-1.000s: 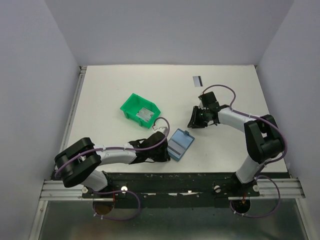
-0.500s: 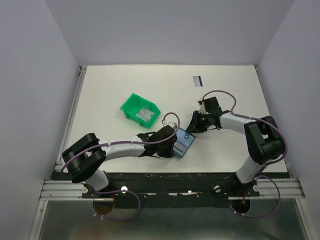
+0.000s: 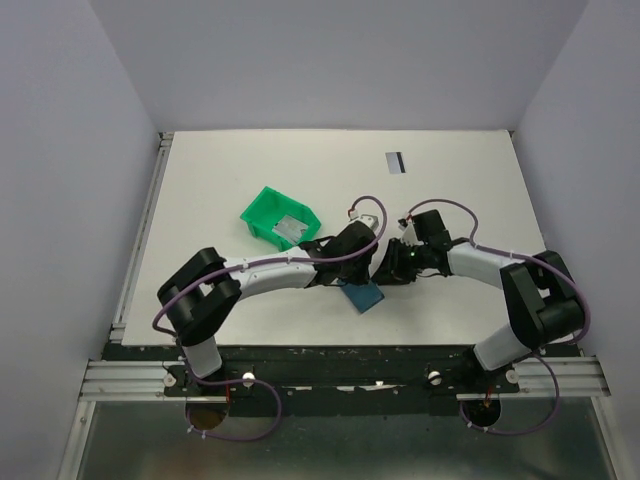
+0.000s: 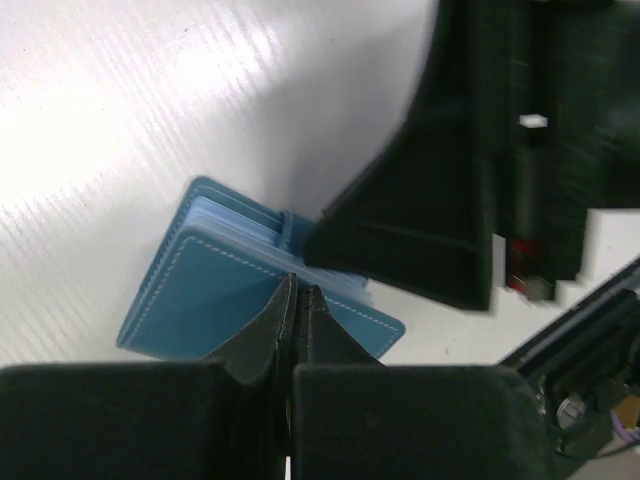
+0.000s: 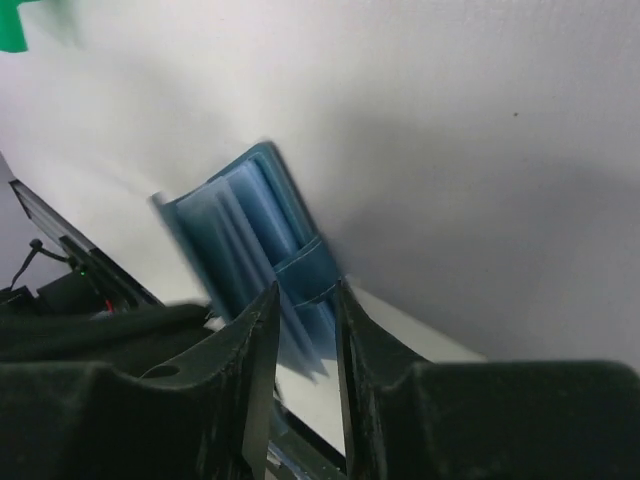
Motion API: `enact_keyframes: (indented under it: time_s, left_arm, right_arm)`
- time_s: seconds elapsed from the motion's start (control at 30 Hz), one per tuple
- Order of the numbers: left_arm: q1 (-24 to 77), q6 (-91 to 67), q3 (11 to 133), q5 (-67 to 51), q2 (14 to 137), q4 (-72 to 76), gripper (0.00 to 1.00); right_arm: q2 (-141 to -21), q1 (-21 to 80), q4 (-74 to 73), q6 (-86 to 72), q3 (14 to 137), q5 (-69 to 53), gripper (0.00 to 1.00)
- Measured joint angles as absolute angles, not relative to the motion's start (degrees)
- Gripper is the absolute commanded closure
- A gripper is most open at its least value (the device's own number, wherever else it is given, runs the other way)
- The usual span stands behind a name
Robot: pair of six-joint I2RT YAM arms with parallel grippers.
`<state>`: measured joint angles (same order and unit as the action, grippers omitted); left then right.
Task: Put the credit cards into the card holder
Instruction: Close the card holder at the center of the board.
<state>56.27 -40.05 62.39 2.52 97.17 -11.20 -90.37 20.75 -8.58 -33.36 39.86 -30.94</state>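
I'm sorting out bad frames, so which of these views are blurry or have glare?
Top external: sharp, evenly lit, soft shadows. Left wrist: streaky glare on the table, card holder crisp. Right wrist: card holder smeared, green bin a blur in the corner.

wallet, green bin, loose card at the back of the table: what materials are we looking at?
The card holder: looks like leather or faux leather, matte slate blue, with pale stitching along its edge. The green bin: likely moulded plastic, with uniform bright colour and thin walls. The credit card: probably plastic, pale with a dark stripe, but too small to be sure.
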Motion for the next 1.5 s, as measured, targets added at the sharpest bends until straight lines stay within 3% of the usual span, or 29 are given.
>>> enact_keyframes:
  time_s: [0.2, 0.37, 0.6, 0.77, 1.0, 1.2, 1.5]
  left_arm:
    - [55.0, -39.6, 62.8, 2.3, 102.5, -10.4, 0.99]
    - [53.9, -39.2, 59.8, 2.4, 98.8, -10.3, 0.97]
    - [52.3, -38.7, 58.1, 4.2, 87.2, -12.2, 0.82]
    - [52.2, -40.3, 51.6, 4.7, 80.9, -11.1, 0.79]
    - [52.2, -44.8, 39.7, 2.7, 81.7, -8.3, 0.78]
    - [52.5, -45.3, 42.7, 0.6, 84.5, -5.5, 0.78]
    - [52.6, -43.7, 47.8, -0.8, 85.9, -2.6, 0.79]
  right_arm:
    - [-84.5, 20.9, -10.3, -34.8, 38.9, -30.1, 0.53]
    - [-81.3, 20.9, -10.8, -35.2, 38.2, -27.7, 0.49]
    - [-81.3, 20.9, -10.3, -33.5, 37.5, -29.3, 0.43]
    - [-83.6, 20.9, -9.0, -31.7, 37.5, -32.7, 0.39]
    - [-83.2, 20.9, -7.8, -31.2, 37.1, -34.0, 0.31]
    - [-81.0, 20.9, -7.6, -31.4, 35.4, -34.0, 0.3]
    - [-77.2, 20.9, -7.2, -32.8, 32.2, -33.0, 0.19]
